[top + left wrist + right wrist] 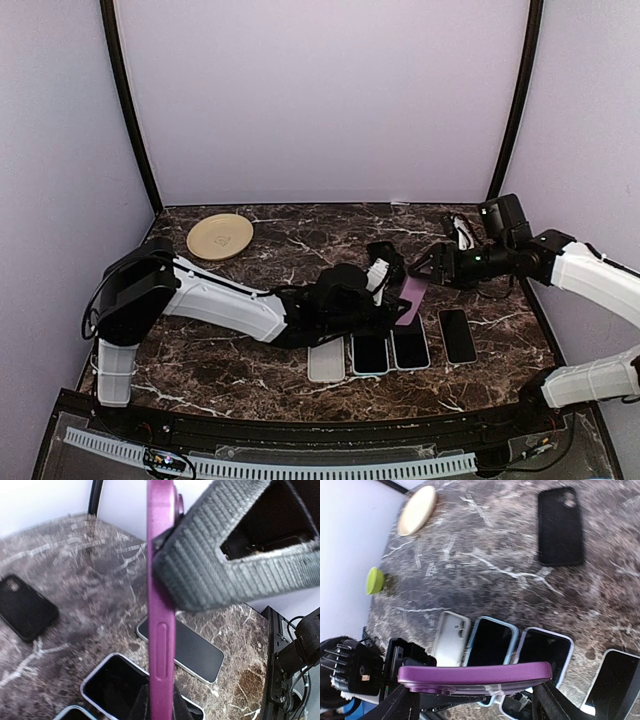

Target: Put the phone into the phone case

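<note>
Your left tool (160,709) is clamped on the purple case (475,674), with dark fingers on either face at one end. It holds the case clear of the bench (200,365), turned on edge. Your right tool (476,703) comes in from the opposite side with its fingers spread wide. One ribbed grey finger (235,555) touches a face of the case up by the camera bump. In that tool's own wrist view the case lies across the gap between its fingers. You cannot tell whether that finger presses or only rests there.

Beneath both tools a row lies flat on the bench. On your left tool's side is an empty grey case (326,360), open side up. Next to it, just beside each other, lie the first phone (370,353) and the second phone (410,348), both screen-up with pale rims. The held case hangs just above the second phone. The third phone (457,335) lies a little apart on your right tool's side. A black case (561,525) lies flat well away from both tools. A tan plate (220,236) sits far beyond your left tool, near the back wall.
</note>
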`<state>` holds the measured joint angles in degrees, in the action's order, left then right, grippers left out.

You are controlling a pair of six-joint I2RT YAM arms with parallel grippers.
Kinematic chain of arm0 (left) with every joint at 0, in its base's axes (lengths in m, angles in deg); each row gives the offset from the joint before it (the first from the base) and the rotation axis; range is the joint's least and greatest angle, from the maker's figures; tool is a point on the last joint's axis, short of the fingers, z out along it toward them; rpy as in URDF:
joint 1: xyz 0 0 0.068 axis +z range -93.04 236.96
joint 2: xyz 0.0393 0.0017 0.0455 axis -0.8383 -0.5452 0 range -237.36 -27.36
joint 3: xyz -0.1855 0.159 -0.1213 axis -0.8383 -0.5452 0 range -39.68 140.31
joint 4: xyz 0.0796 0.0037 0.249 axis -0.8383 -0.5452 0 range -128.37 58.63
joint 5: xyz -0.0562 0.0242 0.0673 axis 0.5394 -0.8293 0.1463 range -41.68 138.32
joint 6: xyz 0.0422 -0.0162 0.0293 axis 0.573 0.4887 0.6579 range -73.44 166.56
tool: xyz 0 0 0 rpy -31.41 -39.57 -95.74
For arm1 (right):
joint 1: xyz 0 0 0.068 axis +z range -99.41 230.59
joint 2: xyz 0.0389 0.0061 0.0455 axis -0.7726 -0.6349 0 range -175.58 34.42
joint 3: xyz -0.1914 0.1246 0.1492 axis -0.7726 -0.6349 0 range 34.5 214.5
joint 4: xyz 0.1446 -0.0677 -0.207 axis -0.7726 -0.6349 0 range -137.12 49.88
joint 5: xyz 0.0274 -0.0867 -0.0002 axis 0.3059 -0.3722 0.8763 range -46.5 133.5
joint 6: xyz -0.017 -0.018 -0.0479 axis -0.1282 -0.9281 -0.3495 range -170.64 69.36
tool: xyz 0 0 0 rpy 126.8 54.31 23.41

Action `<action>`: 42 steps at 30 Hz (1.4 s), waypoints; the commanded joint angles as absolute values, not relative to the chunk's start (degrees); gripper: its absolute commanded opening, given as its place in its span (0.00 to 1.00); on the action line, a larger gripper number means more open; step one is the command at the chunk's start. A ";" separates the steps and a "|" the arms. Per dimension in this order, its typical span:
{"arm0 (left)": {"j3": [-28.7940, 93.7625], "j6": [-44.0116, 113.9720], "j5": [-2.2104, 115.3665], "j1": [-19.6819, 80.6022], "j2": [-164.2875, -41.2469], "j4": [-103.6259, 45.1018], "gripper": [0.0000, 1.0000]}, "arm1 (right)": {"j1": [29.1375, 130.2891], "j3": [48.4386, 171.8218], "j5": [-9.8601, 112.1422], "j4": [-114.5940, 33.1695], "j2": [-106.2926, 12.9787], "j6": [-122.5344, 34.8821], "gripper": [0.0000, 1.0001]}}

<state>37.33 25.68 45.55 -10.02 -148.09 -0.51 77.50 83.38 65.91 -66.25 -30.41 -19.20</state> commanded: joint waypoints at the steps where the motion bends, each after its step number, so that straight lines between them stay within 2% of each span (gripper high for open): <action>1: 31.53 32.40 40.41 -10.01 -137.23 7.22 0.00 | 77.13 89.22 72.91 -59.85 -26.24 -24.38 0.80; 5: 25.28 37.08 44.40 -9.93 -129.41 12.65 0.00 | 77.13 91.59 82.79 -57.87 -23.51 -33.14 0.81; 8: 19.95 40.16 54.73 -9.86 -124.74 17.07 0.00 | 77.20 92.28 89.42 -54.75 -20.65 -35.74 0.80; 12: 19.48 39.44 61.25 -9.48 -121.55 14.78 0.00 | 77.42 90.98 100.94 -45.14 -19.34 -31.99 0.72; 18: 17.28 33.42 70.97 -6.86 -119.98 19.84 0.00 | 78.27 90.78 105.61 -46.97 -18.91 -34.31 0.64; 23: 17.32 31.62 73.77 -5.58 -120.14 20.83 0.00 | 80.72 90.08 102.12 -48.07 -19.19 -35.07 0.56; 28: 17.40 30.89 73.64 -5.26 -119.94 20.94 0.00 | 84.37 90.86 98.46 -51.49 -21.06 -37.55 0.59; 30: 17.22 30.93 73.71 -5.12 -119.65 21.01 0.00 | 85.49 91.38 96.64 -53.26 -22.03 -38.95 0.57; 35: 16.98 30.97 73.63 -5.10 -119.51 20.50 0.00 | 87.13 92.76 95.17 -53.56 -24.14 -38.76 0.31; 38: 16.62 31.76 73.15 -5.01 -119.13 19.75 0.00 | 87.16 93.38 93.29 -52.87 -23.99 -37.16 0.06; 40: 16.63 33.01 72.26 -5.00 -118.69 18.22 0.00 | 87.15 93.48 91.42 -51.95 -23.75 -35.55 0.00; 42: 16.61 34.96 71.01 -5.00 -118.19 16.25 0.18 | 87.15 93.72 89.11 -50.97 -23.63 -33.17 0.00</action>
